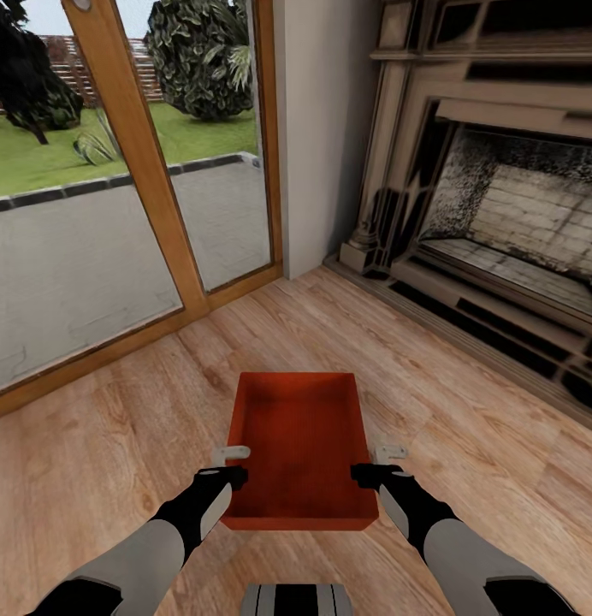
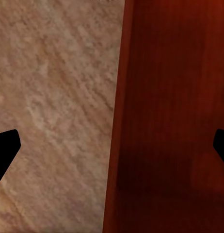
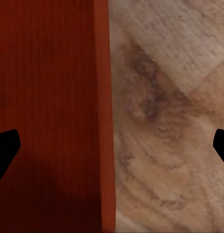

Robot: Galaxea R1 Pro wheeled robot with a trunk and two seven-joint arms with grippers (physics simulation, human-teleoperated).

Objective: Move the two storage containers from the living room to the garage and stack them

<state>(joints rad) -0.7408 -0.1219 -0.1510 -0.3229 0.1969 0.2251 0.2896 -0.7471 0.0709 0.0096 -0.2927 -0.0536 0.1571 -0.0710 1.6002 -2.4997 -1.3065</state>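
Note:
One red-orange storage container point(image 1: 300, 445) lies open-topped and empty on the living room's light wood plank floor point(image 1: 116, 445), straight ahead of me. My left gripper point(image 1: 232, 466) stands open at its left wall, one finger on each side of the rim. My right gripper point(image 1: 377, 466) stands open the same way at the right wall. In the left wrist view the container wall point(image 2: 117, 121) runs between the wide-apart fingertips point(image 2: 5, 150) of the left gripper point(image 2: 113, 145). In the right wrist view the wall point(image 3: 103, 121) likewise runs through the right gripper point(image 3: 112, 145).
A brick fireplace point(image 1: 510, 214) with a raised hearth fills the right side. A wood-framed glass door point(image 1: 150, 171) onto a patio and lawn closes the left. A white wall pillar point(image 1: 322, 128) stands between them. My base point(image 1: 296, 599) shows at the bottom edge.

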